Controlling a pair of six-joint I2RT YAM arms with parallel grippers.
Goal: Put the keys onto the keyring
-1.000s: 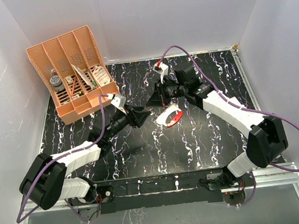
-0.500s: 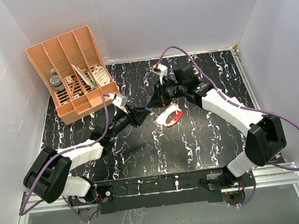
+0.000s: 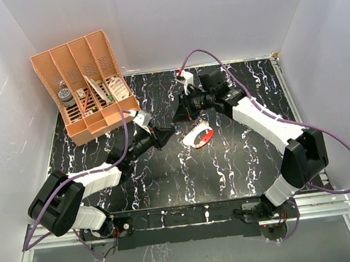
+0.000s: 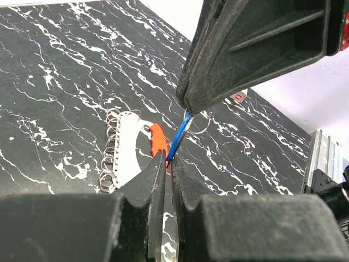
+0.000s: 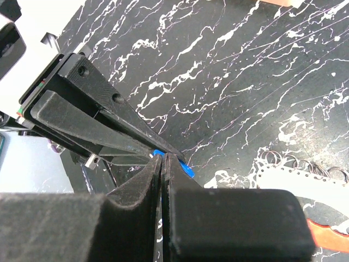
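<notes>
Top external, items (image 3: 66, 95) in orange organizer (image 3: 98, 44), keyring (image 3: 200, 136) outside

Light falls bright and even from overhead; the white walls (image 3: 170, 25) wash out pale, greyer toward the corners; the black marbled table (image 3: 228, 163) swallows the shadows under my arms (image 3: 98, 176). Close to the 2 wrist lenses my fingers (image 4: 147, 218) look soft and dark; the table beyond stays crisp.
</notes>
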